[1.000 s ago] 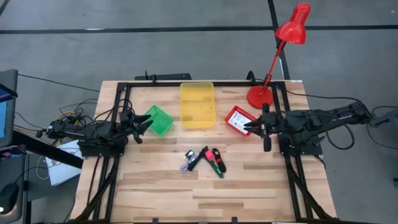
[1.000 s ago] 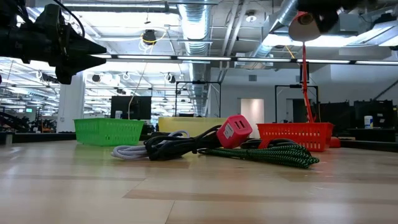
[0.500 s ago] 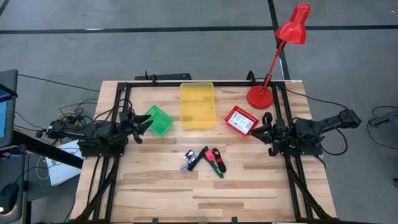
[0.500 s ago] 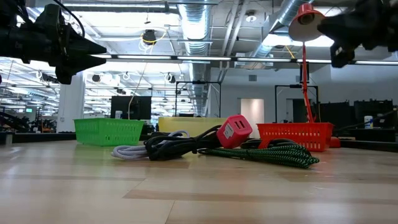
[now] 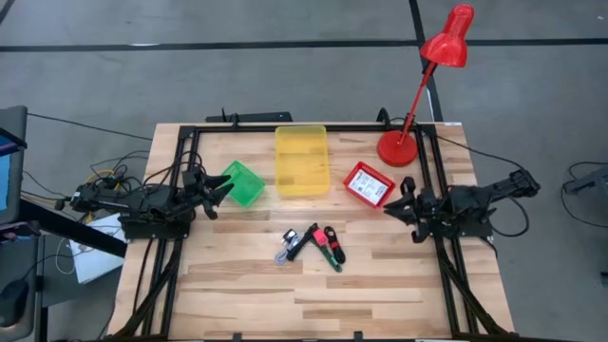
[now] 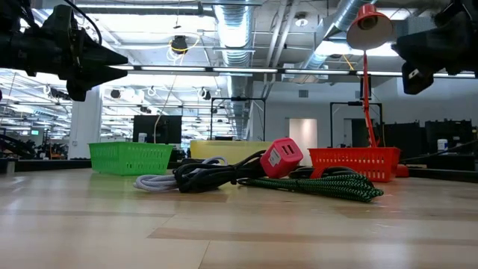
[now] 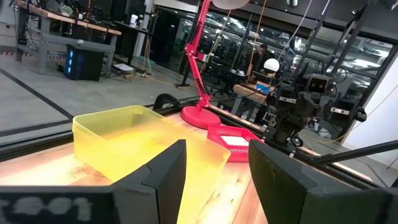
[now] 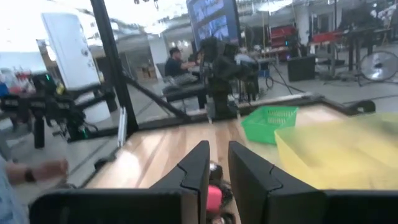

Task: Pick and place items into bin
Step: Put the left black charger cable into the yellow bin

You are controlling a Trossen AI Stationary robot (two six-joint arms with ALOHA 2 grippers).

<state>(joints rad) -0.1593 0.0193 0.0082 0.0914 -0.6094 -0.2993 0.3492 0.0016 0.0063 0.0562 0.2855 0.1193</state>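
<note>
The items [image 5: 312, 245] lie bunched in the middle of the desk [image 5: 237, 285], between our two grippers and a little nearer the front edge than either. In the low view the cluster reads as a grey cable, a black cord, a green-and-black braided cord and a red-pink block [image 6: 281, 156] resting on top. From above, the slim pieces lie mostly slantwise, fanning from the front toward the bins.

Nothing stands between either gripper and the pile. The green bin [image 5: 243, 182] sits tilted just ahead of our left gripper [image 5: 225, 192], whose fingers are apart and hold nothing. The yellow bin [image 5: 301, 160] lies farther along, lengthwise toward the desk's back; we cannot make out anything inside it. The red bin [image 5: 367, 182], with a white printed card in it, sits just beside our right gripper [image 5: 400, 199], whose fingers are close together and hold nothing. A red lamp [image 5: 418, 95] stands behind the red bin.
</note>
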